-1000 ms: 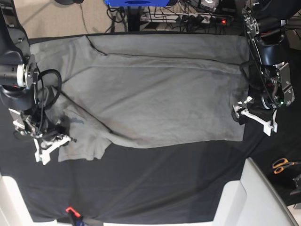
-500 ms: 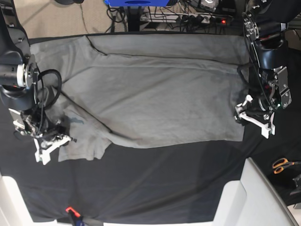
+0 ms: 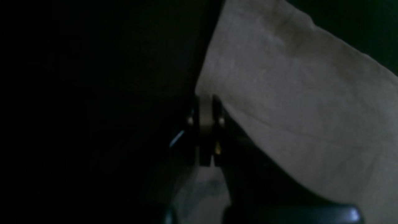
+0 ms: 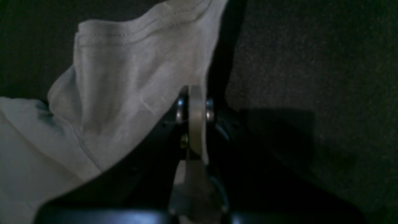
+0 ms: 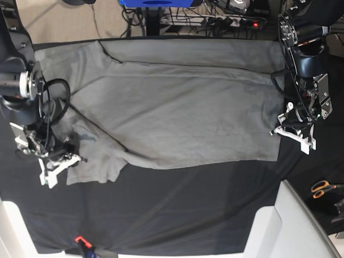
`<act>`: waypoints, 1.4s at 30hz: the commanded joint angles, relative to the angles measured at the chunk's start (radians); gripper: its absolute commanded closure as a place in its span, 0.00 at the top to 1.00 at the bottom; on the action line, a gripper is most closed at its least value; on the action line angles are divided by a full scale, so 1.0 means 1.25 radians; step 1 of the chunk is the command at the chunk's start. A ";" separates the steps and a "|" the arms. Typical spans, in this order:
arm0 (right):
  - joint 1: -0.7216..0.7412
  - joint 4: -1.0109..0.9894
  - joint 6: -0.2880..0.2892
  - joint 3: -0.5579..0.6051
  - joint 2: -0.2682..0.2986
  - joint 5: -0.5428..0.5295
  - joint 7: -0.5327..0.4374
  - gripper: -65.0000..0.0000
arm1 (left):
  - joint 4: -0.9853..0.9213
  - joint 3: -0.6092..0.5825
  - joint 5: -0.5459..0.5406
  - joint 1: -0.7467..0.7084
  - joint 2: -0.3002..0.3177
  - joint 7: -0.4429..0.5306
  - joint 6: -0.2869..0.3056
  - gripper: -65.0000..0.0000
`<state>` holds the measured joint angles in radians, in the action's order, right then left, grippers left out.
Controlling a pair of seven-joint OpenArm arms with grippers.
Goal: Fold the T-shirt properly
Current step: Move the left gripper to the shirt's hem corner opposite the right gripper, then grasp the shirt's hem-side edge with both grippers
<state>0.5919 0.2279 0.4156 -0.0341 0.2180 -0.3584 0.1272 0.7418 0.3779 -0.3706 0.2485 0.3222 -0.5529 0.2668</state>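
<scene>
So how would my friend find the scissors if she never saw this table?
Start at the big black cloth with the grey T-shirt spread on it. Go to its right side, past the white panel. The scissors lie there, the only thing with bright orange handles.

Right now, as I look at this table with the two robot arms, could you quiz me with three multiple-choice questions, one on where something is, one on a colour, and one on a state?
1. Where do the orange-handled scissors lie?
A. on the T-shirt
B. at the base view's right edge, beyond the black cloth
C. under the left gripper

2. What colour is the T-shirt?
A. light grey
B. red
C. blue

3. How does the left gripper stand?
A. wide open above the shirt
B. shut on the shirt's edge
C. holding the scissors

Answers: B, they sit apart at the right; A, grey fabric on the black cloth; B, the wrist view shows fingers pinched together on fabric.
</scene>
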 commanded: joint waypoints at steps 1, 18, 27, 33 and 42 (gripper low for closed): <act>0.017 0.024 0.007 0.001 0.012 -0.005 -0.010 0.00 | -0.004 -0.007 0.012 -0.004 -0.003 -0.055 0.004 0.00; 0.007 0.034 0.006 0.001 0.010 -0.005 -0.010 0.00 | 0.136 0.057 0.011 -0.058 0.006 -0.143 0.003 0.00; 0.007 0.034 0.006 0.001 0.009 -0.005 -0.010 0.00 | 0.219 0.076 0.011 -0.141 0.004 -0.149 0.003 0.00; 0.006 0.034 0.006 0.001 0.005 -0.005 -0.010 0.00 | 0.228 0.076 0.011 -0.141 0.004 -0.149 0.003 0.00; 0.006 0.034 0.006 0.001 0.004 -0.005 -0.010 0.00 | 0.378 0.101 0.011 -0.169 0.004 -0.150 0.003 0.76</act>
<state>0.5701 0.2554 0.4164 -0.0341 0.2138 -0.3584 0.1268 1.1965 0.4946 -0.3477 0.0277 0.3069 -0.7521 0.2707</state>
